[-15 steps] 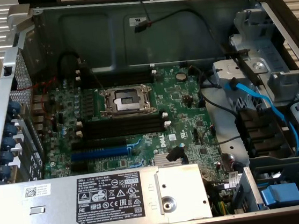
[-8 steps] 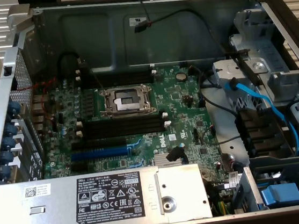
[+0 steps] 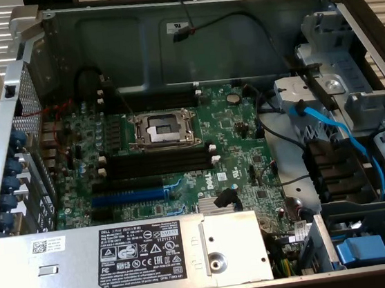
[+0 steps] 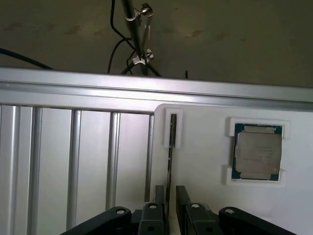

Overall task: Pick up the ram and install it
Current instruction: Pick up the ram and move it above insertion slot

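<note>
In the wrist view the ram (image 4: 169, 156) stands on its edge, a thin dark stick held at its far end by a white clip (image 4: 172, 128) on a white tray (image 4: 205, 196). My gripper (image 4: 170, 197) is open, with one black finger on each side of the ram's near end. Small gaps show between the fingers and the stick. In the exterior view the computer case lies open, and the motherboard (image 3: 166, 154) has long black memory slots (image 3: 156, 163) just in front of the CPU socket (image 3: 163, 128).
A processor chip (image 4: 257, 155) sits in white corner brackets on the same tray. An aluminium rail (image 4: 146, 90) and slatted frame (image 4: 73, 161) border the tray. In the case are a blue expansion slot (image 3: 127, 196), a power supply (image 3: 122, 260), a blue cable (image 3: 330, 132) and drive bays (image 3: 338, 79).
</note>
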`<state>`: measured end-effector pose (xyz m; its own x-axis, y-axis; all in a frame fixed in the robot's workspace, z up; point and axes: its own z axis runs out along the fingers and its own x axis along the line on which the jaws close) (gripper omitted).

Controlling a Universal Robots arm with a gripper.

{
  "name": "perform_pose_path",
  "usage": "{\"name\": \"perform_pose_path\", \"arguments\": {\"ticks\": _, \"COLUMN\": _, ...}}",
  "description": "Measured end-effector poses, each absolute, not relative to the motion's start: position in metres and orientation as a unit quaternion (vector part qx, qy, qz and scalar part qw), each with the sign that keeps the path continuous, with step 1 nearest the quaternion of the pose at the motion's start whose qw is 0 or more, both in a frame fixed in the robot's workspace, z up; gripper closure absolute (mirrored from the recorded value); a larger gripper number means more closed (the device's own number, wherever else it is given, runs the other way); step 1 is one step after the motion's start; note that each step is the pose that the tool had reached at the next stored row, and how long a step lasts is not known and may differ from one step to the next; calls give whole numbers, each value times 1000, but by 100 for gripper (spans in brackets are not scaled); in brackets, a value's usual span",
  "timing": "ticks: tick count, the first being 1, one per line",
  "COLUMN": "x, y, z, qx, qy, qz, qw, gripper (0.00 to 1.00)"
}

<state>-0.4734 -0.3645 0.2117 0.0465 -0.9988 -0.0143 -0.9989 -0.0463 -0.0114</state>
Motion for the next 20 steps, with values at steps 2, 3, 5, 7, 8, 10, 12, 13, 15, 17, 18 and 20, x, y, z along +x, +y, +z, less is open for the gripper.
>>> {"name": "perform_pose_path", "arguments": {"ticks": 2, "x": -473, "y": -365, "z": 211, "qx": -723, "qy": 690, "qz": 1, "qw": 9, "gripper": 76}}
{"name": "perform_pose_path", "arguments": {"ticks": 3, "x": -473, "y": -365, "z": 211, "qx": -723, "qy": 690, "qz": 1, "qw": 9, "gripper": 76}}
{"name": "perform_pose_path", "arguments": {"ticks": 5, "x": -473, "y": -366, "z": 210, "qx": -723, "qy": 690, "qz": 1, "qw": 9, "gripper": 76}}
{"name": "perform_pose_path", "arguments": {"ticks": 7, "x": -473, "y": -366, "z": 209, "qx": -723, "qy": 690, "qz": 1, "qw": 9, "gripper": 76}}
{"name": "perform_pose_path", "arguments": {"ticks": 8, "x": -473, "y": -366, "z": 208, "qx": -723, "qy": 690, "qz": 1, "qw": 9, "gripper": 76}}
{"name": "perform_pose_path", "arguments": {"ticks": 10, "x": -473, "y": -366, "z": 207, "qx": -723, "qy": 690, "qz": 1, "qw": 9, "gripper": 76}}
{"name": "perform_pose_path", "arguments": {"ticks": 12, "x": -472, "y": -366, "z": 207, "qx": -723, "qy": 690, "qz": 1, "qw": 9, "gripper": 76}}
{"name": "perform_pose_path", "arguments": {"ticks": 13, "x": -472, "y": -366, "z": 206, "qx": -723, "qy": 690, "qz": 1, "qw": 9, "gripper": 76}}
{"name": "perform_pose_path", "arguments": {"ticks": 15, "x": -471, "y": -366, "z": 206, "qx": -723, "qy": 690, "qz": 1, "qw": 9, "gripper": 76}}
{"name": "perform_pose_path", "arguments": {"ticks": 17, "x": -471, "y": -366, "z": 206, "qx": -723, "qy": 690, "qz": 1, "qw": 9, "gripper": 76}}
{"name": "perform_pose_path", "arguments": {"ticks": 18, "x": -471, "y": -366, "z": 205, "qx": -723, "qy": 690, "qz": 1, "qw": 9, "gripper": 76}}
{"name": "perform_pose_path", "arguments": {"ticks": 20, "x": -471, "y": -366, "z": 204, "qx": -723, "qy": 690, "qz": 1, "qw": 9, "gripper": 76}}
